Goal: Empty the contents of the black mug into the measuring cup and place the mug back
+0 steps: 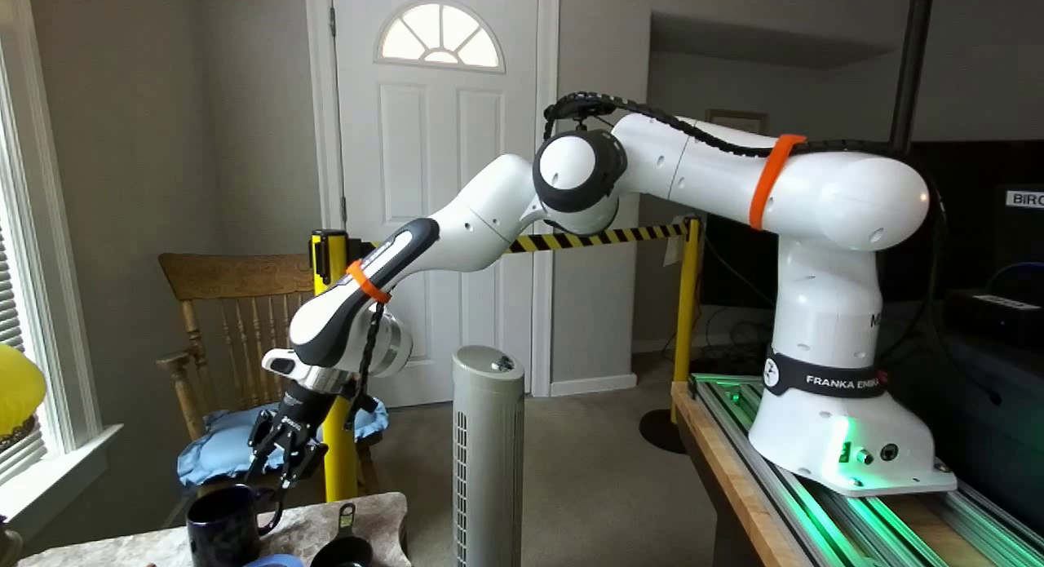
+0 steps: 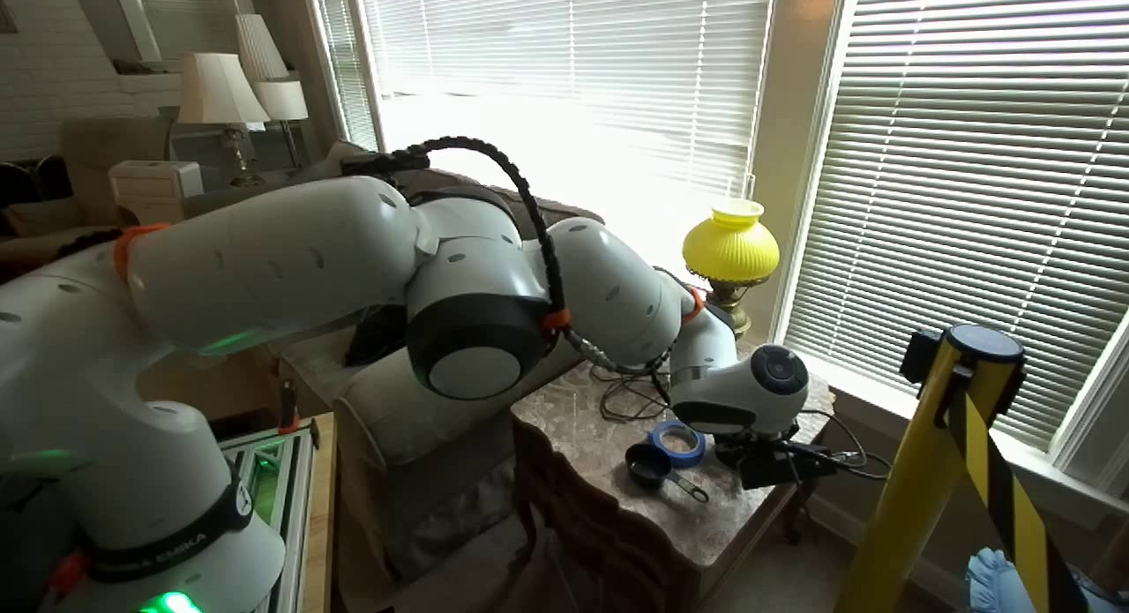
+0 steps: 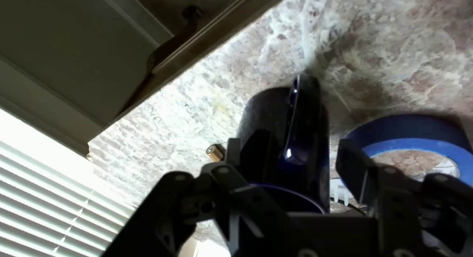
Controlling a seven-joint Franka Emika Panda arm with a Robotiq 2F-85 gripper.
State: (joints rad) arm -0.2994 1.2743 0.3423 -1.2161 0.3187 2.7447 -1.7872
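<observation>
One small brass-coloured piece (image 3: 215,152) sits leftmost on the tabletop (image 3: 199,112) in wrist view, just beside the gripper (image 3: 292,157); a wide sweep cd knock it. Gripper's fingers (image 3: 233,153) are apart; black mug (image 3: 273,149) stands upright on the tabletop, seen between them, prob. not gripped: gap shows on its R, contact on its L can't tell. Closing off-centre cd drag or tip it; glossy side may slip once tilted. Handle (image 3: 306,112) shows between the fingers too, so might foul the grip. Contents hidden: if full, jerky lift wd spill. Next R, blue tape roll (image 3: 414,124), easy to bump. Further R, in an exterior view, dark measuring cup (image 1: 346,548): small mouth, so fast or off-aim pour cd miss.
</observation>
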